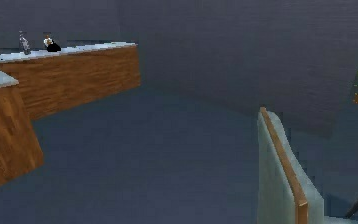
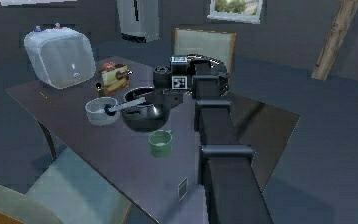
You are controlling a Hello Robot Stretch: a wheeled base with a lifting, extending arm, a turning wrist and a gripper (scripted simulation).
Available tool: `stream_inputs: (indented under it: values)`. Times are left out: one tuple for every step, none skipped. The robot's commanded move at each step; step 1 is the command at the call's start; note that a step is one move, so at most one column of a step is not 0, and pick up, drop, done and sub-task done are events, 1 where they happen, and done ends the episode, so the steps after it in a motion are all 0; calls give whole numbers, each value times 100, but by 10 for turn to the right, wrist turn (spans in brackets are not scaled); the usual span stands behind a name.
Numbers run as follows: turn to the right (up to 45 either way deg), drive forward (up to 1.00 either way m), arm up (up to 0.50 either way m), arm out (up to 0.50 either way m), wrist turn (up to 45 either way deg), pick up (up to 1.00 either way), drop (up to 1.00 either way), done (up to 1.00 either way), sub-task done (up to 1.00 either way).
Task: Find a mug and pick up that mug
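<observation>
A small green mug (image 2: pixel 162 142) stands near the front of a dark table (image 2: pixel 57 110) in the arm side view. The arm's dark bar (image 2: pixel 222 160) rises just to the mug's right and reaches over the table. At its far end, right of the two white marked squares, sits my gripper (image 2: pixel 159 75), well beyond the mug. Table things lie around and behind the gripper, so I cannot tell whether it holds anything.
On the table stand a white rounded appliance (image 2: pixel 59 57), a small brown box (image 2: pixel 112 76), a grey bowl (image 2: pixel 101 110) and a black bowl (image 2: pixel 143 112). Chairs (image 2: pixel 205 45) (image 2: pixel 37 195) flank the table. In the forward view, a wooden counter (image 1: pixel 67 80) stands at left and a chair back (image 1: pixel 282 165) is close at right.
</observation>
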Motion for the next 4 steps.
stream_inputs:
  values:
    - [0, 0, 0, 0, 330, 0, 0, 0, 0]
    - [0, 0, -30, 0, 0, 0, 0, 0, 0]
    - [0, 0, 0, 0, 0, 100, 0, 0, 0]
    - [0, 0, 10, 0, 0, 0, 0, 0, 0]
